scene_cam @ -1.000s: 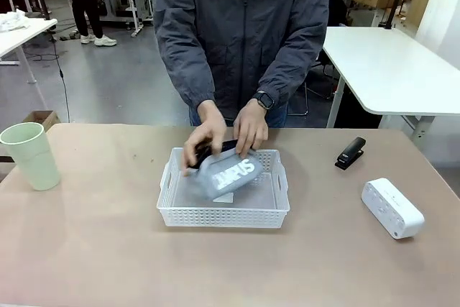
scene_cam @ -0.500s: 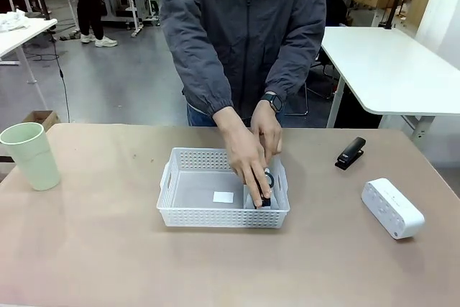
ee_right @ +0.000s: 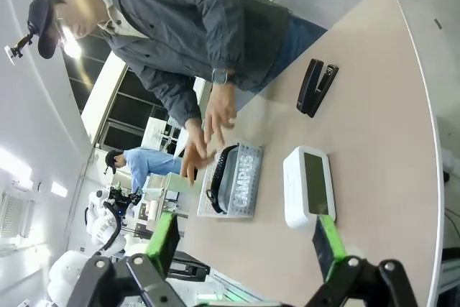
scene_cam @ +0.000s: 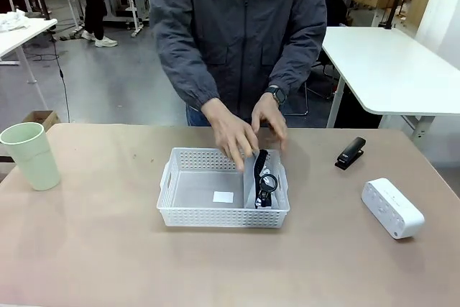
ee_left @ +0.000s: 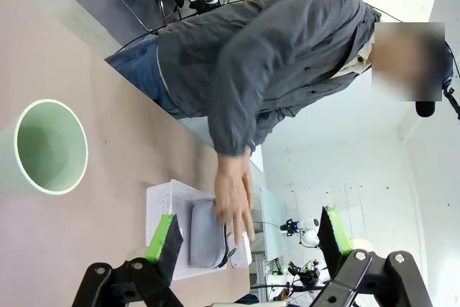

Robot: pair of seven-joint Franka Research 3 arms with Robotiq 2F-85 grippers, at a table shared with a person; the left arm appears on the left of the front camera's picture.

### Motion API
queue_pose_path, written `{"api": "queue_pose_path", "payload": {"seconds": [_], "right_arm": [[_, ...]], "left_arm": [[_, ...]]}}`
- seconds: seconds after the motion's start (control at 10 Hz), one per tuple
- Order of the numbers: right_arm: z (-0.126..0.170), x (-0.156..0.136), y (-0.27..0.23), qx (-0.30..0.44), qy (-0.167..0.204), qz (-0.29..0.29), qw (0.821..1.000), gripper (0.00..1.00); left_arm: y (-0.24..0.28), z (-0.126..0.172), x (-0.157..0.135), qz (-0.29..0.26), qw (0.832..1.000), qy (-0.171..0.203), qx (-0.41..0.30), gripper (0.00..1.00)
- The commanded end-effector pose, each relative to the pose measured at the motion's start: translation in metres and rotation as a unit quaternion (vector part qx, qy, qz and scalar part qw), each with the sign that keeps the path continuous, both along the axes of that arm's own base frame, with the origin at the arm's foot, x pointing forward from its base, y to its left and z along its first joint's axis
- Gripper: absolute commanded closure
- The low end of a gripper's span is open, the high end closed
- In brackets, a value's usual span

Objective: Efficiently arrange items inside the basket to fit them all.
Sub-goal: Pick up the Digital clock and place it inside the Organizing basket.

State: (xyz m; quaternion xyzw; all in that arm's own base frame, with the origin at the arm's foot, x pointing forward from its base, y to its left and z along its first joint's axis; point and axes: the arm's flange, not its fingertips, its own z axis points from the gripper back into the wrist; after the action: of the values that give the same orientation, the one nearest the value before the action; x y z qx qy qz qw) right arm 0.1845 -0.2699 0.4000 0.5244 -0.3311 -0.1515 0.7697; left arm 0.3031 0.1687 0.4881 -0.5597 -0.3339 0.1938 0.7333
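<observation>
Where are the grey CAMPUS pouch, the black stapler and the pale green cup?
Grey fabric pouch with white CAMPUS lettering (ee_right: 243, 177): right wrist view, on its lettered face.
Black hinged stapler (scene_cam: 350, 153): front view, on its top arm.
Pale green round cup (scene_cam: 32, 159): front view, on its outer wall.

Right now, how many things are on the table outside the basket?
3. The pale green cup stands at the robot's left, the black stapler lies far right, and the white box lies near right. The grey pouch is inside the basket.
</observation>
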Motion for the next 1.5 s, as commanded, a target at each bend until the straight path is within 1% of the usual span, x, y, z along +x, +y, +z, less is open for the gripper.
{"api": "queue_pose_path", "payload": {"seconds": [0.0, 0.2, 0.3, 0.4, 0.5, 0.6, 0.7, 0.8, 0.9, 1.1, 1.2, 1.3, 1.4], "right_arm": [[0.002, 0.003, -0.002, -0.003, -0.018, -0.002, 1.000, 0.00], [0.002, 0.003, -0.002, -0.003, -0.018, -0.002, 1.000, 0.00], [0.000, 0.000, 0.000, -0.001, 0.000, 0.000, 1.000, 0.00], [0.005, 0.004, 0.007, -0.026, 0.003, 0.011, 1.000, 0.00], [0.015, 0.019, 0.023, -0.061, 0.046, 0.018, 0.997, 0.00], [0.024, 0.032, 0.043, -0.095, 0.062, 0.050, 0.992, 0.00], [0.034, 0.048, 0.074, -0.151, 0.087, 0.095, 0.980, 0.00], [0.037, 0.056, 0.093, -0.185, 0.103, 0.113, 0.971, 0.00], [0.040, 0.068, 0.126, -0.243, 0.125, 0.157, 0.949, 0.00], [0.035, 0.089, 0.187, -0.341, 0.157, 0.208, 0.903, 0.00], [0.027, 0.098, 0.220, -0.394, 0.170, 0.231, 0.873, 0.00], [0.016, 0.104, 0.252, -0.441, 0.190, 0.240, 0.844, 0.00], [0.003, 0.109, 0.282, -0.481, 0.217, 0.225, 0.819, 0.00]], "left_arm": [[0.002, 0.002, 0.001, -0.003, 1.000, -0.010, 0.000, 0.00], [0.002, 0.002, 0.001, -0.003, 1.000, -0.010, 0.000, 0.00], [0.002, 0.002, 0.001, -0.003, 1.000, -0.010, 0.000, 0.00], [0.002, 0.002, 0.001, -0.003, 1.000, -0.010, 0.000, 0.00], [0.002, 0.002, 0.001, -0.003, 1.000, -0.010, 0.000, 0.00], [0.002, 0.002, 0.001, -0.003, 1.000, -0.010, 0.000, 0.00], [0.002, 0.002, 0.001, -0.003, 1.000, -0.010, 0.000, 0.00], [0.002, 0.002, 0.001, -0.003, 1.000, -0.010, 0.000, 0.00], [0.002, 0.002, 0.001, -0.003, 1.000, -0.010, 0.000, 0.00], [0.002, 0.002, 0.001, -0.003, 1.000, -0.010, 0.000, 0.00], [0.002, 0.002, 0.001, -0.003, 1.000, -0.010, 0.000, 0.00], [0.002, 0.002, 0.001, -0.003, 1.000, -0.010, 0.000, 0.00], [0.002, 0.002, 0.001, -0.003, 1.000, -0.010, 0.000, 0.00]]}}
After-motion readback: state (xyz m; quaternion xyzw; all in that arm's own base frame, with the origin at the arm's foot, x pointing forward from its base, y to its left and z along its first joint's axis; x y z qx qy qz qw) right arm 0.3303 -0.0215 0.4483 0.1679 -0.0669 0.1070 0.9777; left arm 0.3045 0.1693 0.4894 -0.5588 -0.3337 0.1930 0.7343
